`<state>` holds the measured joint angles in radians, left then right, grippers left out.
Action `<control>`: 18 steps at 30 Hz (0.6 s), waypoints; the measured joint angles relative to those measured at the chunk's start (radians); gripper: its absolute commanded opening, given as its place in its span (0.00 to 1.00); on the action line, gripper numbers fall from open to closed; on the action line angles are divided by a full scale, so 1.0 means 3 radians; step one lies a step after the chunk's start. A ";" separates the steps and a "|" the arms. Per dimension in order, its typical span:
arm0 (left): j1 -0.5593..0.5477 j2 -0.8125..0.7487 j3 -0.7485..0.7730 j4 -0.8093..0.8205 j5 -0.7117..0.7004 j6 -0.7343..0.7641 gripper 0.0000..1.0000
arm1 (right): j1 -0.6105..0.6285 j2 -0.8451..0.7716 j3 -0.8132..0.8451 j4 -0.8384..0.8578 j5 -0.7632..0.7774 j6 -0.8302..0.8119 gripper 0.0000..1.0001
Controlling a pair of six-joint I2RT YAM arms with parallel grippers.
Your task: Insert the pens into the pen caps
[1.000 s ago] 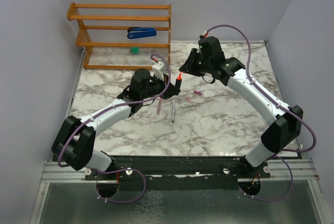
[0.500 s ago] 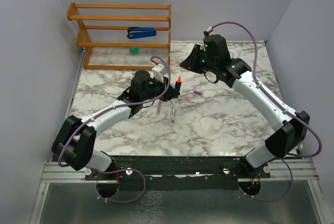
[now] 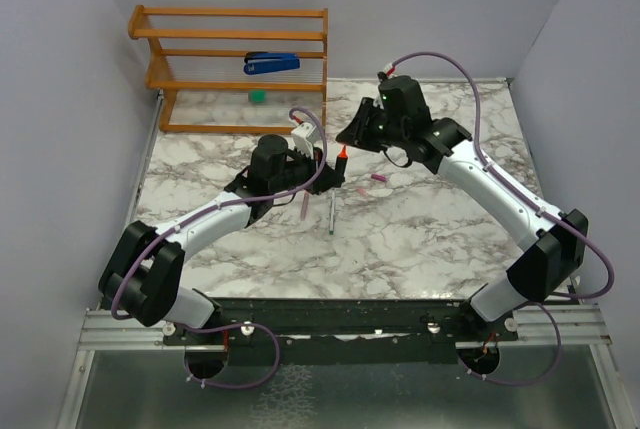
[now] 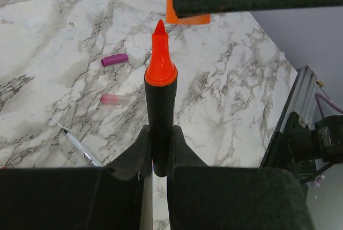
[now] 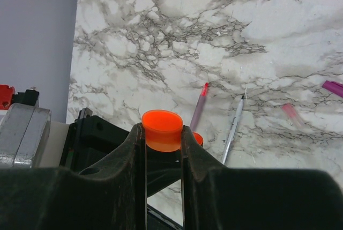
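Observation:
My left gripper (image 3: 322, 167) is shut on the black marker (image 4: 159, 106) and holds it upright off the table, orange tip (image 3: 343, 153) up. My right gripper (image 3: 352, 136) is shut on the chunky orange cap (image 5: 162, 129), which hangs just above and a little beyond the marker's tip (image 5: 199, 138); they are apart. On the table lie the pink pen (image 3: 303, 206), the grey pen (image 3: 332, 215), the purple cap (image 3: 379, 179) and the pink cap (image 3: 356, 190). In the left wrist view the orange cap (image 4: 187, 18) shows above and to the right of the tip.
A wooden rack (image 3: 230, 59) stands at the back left with a blue stapler-like object (image 3: 271, 62) on it and a small green object (image 3: 258, 95) below. Grey walls close in the marble table (image 3: 440, 239) on three sides.
My right gripper drew back up and to the right with the orange cap, then came back down to the left near the marker's tip. The left gripper and marker stayed nearly still.

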<state>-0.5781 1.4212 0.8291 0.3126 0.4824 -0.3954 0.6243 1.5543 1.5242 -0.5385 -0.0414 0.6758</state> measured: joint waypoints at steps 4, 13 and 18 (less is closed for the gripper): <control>0.0000 0.0001 0.0010 -0.0001 0.0000 0.0020 0.00 | 0.0039 0.0001 -0.0041 0.0000 -0.0001 0.0004 0.01; 0.0000 0.0017 0.0046 -0.0019 -0.0001 0.0050 0.00 | 0.0055 0.0001 -0.0135 -0.0004 0.0004 -0.0010 0.01; 0.0000 0.0017 0.0046 -0.0023 -0.0004 0.0052 0.00 | 0.0055 0.0005 -0.0134 -0.0005 0.0001 -0.0018 0.01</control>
<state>-0.5781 1.4261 0.8429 0.3058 0.4812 -0.3798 0.6407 1.5558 1.4841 -0.5400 -0.0410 0.6704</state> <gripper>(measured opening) 0.070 0.258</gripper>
